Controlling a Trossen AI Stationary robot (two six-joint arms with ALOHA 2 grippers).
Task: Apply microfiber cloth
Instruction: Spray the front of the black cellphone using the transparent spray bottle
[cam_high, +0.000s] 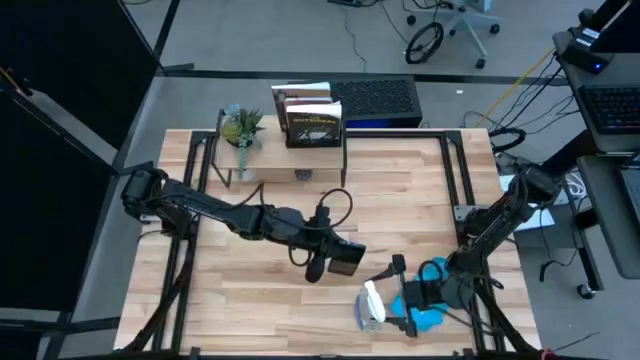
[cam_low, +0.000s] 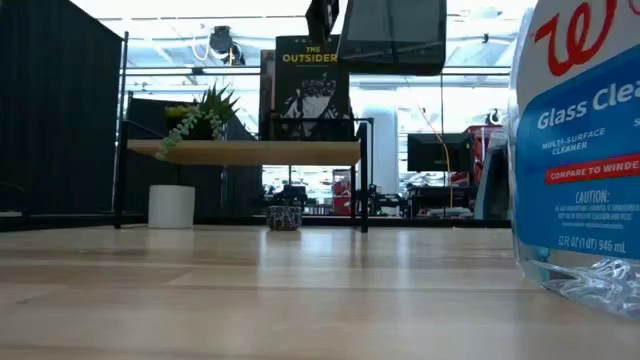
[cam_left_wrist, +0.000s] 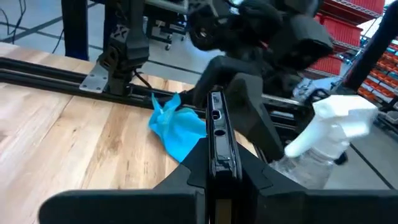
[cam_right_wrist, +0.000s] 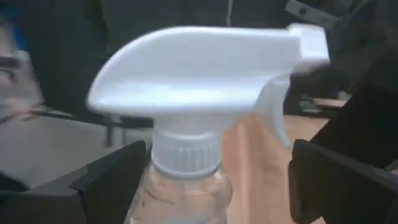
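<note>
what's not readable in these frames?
- Microfiber cloth: high view, partly under the right gripper; low view shows none.
- Phone screen: left wrist view shows only its edge in the left gripper.
- Spray bottle body: right wrist view cuts it off; low view crops the label.

The spray bottle (cam_high: 372, 305) stood near the worktop's (cam_high: 260, 280) front edge, the microfiber cloth (cam_high: 425, 318) just right of it. A shelf (cam_high: 262, 168) with a plant (cam_high: 241, 128) and books (cam_high: 310, 118) sat at the back.

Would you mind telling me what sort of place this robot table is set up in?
Probably a robotics lab or workshop. The wooden table stands on a concrete floor with a rolling office chair and loose cables behind it, a computer keyboard sits on a desk alongside, and red storage bins show in the left wrist view.
</note>
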